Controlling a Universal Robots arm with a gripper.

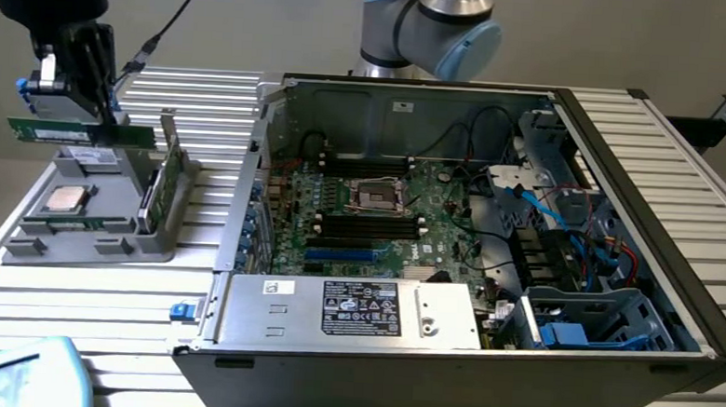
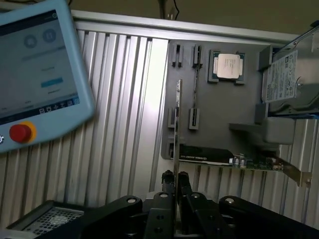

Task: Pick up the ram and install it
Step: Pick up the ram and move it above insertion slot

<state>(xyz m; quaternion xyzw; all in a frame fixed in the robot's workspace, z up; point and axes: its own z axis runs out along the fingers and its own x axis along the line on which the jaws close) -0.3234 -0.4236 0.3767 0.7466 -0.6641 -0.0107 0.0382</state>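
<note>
The gripper [image 2: 175, 177] is clenched on the ram [image 2: 177, 124]. In the wrist view its 2 black fingers [image 2: 167, 180] press on both flat sides of the thin board, which is seen edge-on and runs straight out from them. In the exterior view the green ram hangs level under the gripper, grasped at its upper long edge. It is raised over the near end of the grey tray [image 1: 81, 243], and it seems to be apart from the tray.

On this tray lie a square silver processor [image 2: 228, 65] and a silver drive with a white label [image 2: 289, 74]. A long expansion card [image 1: 165, 186] stands on its edge at the side of the tray nearest the case.

The tray rests on a ribbed aluminium table [image 1: 97, 292]. A teach pendant with a red button [image 2: 21, 133] lies on the table near the camera. On the exterior view's right stands the open computer case [image 1: 453, 385], with the green motherboard [image 1: 393, 226] inside and a silver power supply [image 1: 345, 310] at the near wall. A plain beige wall is behind.

The arm [image 1: 432, 22] rises behind the case. Its wrist is high at the exterior view's left, and the gripper points down.
</note>
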